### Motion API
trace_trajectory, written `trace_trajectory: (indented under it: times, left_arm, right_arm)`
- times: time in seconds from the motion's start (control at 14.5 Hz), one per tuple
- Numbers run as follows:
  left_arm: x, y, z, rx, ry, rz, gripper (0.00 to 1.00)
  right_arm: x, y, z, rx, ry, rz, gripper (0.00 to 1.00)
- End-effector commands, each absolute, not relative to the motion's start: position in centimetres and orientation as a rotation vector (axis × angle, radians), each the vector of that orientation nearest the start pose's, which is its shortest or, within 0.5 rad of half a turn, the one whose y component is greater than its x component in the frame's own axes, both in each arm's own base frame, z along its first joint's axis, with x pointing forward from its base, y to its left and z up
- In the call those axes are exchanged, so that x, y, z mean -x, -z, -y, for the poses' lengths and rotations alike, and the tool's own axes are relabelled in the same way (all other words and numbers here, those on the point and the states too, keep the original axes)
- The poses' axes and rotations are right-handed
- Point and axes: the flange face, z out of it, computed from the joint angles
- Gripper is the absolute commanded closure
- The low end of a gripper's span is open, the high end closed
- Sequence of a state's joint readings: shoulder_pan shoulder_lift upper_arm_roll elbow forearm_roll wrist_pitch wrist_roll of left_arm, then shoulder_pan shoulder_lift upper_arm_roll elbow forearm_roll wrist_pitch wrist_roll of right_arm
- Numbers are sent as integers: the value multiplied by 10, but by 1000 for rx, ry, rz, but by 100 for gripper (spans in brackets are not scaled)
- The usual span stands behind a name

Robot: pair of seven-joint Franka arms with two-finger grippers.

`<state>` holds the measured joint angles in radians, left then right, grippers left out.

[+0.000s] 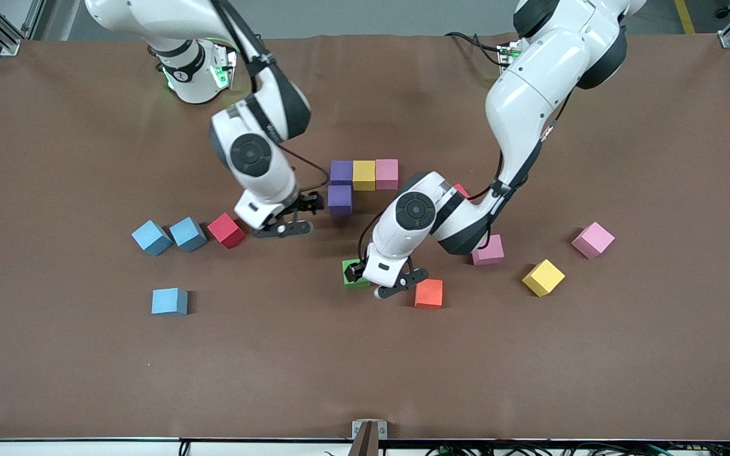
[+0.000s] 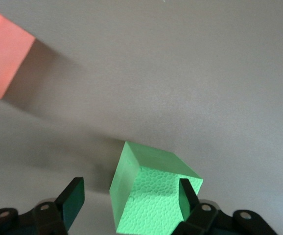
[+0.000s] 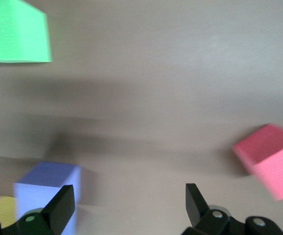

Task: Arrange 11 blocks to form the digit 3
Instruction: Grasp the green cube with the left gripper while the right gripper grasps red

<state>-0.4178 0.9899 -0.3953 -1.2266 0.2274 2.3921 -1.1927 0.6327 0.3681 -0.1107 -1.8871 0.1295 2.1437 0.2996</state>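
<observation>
Two purple blocks [image 1: 341, 171] [image 1: 339, 200], a yellow block [image 1: 364, 175] and a pink block [image 1: 386, 173] stand joined in an L at mid-table. My left gripper [image 1: 368, 278] is low over the green block [image 1: 353, 276]. In the left wrist view the green block [image 2: 153, 191] sits between the fingers of the left gripper [image 2: 130, 191]: one finger is above its edge, the other stands apart. My right gripper [image 1: 292, 216] hangs open and empty beside the lower purple block and the red block [image 1: 226, 230]. The right wrist view shows the right gripper [image 3: 128, 193] with a purple block by one finger.
Three blue blocks [image 1: 151, 237] [image 1: 187, 234] [image 1: 169, 301] lie toward the right arm's end. An orange block [image 1: 429, 293] sits beside the green one. Loose pink blocks [image 1: 488, 250] [image 1: 592, 240] and a yellow block [image 1: 543, 277] lie toward the left arm's end. A red block [image 1: 462, 189] peeks out from under the left arm.
</observation>
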Motion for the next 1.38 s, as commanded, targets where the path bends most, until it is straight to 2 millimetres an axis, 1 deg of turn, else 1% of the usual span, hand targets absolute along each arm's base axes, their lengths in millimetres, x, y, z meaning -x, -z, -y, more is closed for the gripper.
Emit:
trace_trajectory:
  times: [0.0,0.07,0.14,0.28,0.35,0.41,0.55,0.69,0.76,0.9,1.1,1.24,1.31]
  left_arm:
    - [-605,-222,501,3380,73,638,15]
    - [-605,-225,504,3388,83,622,15]
    - [-599,-221,512,3396,84,592,15]
    - [-599,-221,518,3423,112,570,15]
    - [-598,-221,520,3437,131,550,15]
    - [-595,-215,523,3436,145,524,15]
    - [-590,-206,528,3408,194,482,15]
    - [-590,-204,529,3412,225,477,15]
    - [-589,-199,529,3413,218,478,15]
    - [-590,-198,531,3429,242,498,17]
    - [-589,-183,530,3440,245,511,21]
    - [-585,-170,532,3450,245,527,22]
    - [-580,-166,538,3456,243,522,22]
  right_arm:
    - [-533,-305,-261,3087,-226,454,0]
    - [-535,-301,-241,3074,-232,537,0]
    - [-539,-298,-224,3055,-244,601,0]
    - [-543,-291,-196,3004,-260,753,0]
    - [-544,-288,-186,2983,-260,813,0]
    - [-541,-280,-179,2965,-263,864,0]
    - [-535,-262,-164,2943,-212,942,0]
    - [-531,-249,-155,2925,-158,1013,0]
    - [-527,-243,-150,2927,-151,1014,0]
    - [-525,-238,-148,2928,-146,1016,0]
    - [-515,-226,-147,2926,-170,1020,0]
    - [-514,-223,-147,2927,-163,1022,0]
    - [-514,-222,-147,2931,-138,1025,0]
